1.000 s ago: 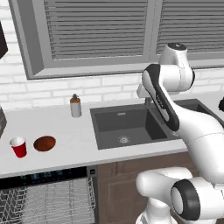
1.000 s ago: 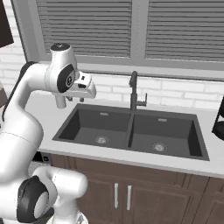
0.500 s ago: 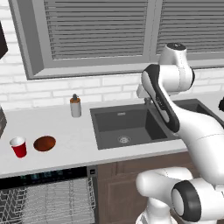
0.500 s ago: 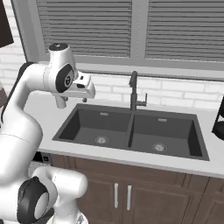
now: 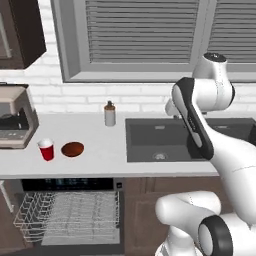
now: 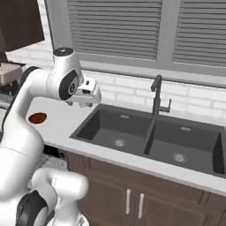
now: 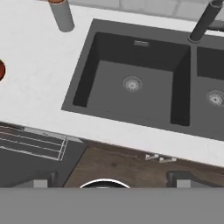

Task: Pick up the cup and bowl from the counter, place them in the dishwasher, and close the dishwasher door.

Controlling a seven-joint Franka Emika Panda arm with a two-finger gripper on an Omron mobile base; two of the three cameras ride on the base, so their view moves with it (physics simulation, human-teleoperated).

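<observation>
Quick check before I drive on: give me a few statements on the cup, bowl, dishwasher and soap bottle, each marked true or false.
1. The cup stands on the counter, left of the bowl. True.
2. The bowl sits in the dishwasher rack. False: it is on the counter.
3. The dishwasher is open with its rack pulled out. True.
4. The soap bottle lies in the sink. False: it stands upright on the counter, left of the sink.
5. The cup is tipped over. False: it stands upright.

Bowl point(image 7: 1, 70) cut by hand view's left edge; soap bottle point(image 7: 61, 15) by top.
</observation>
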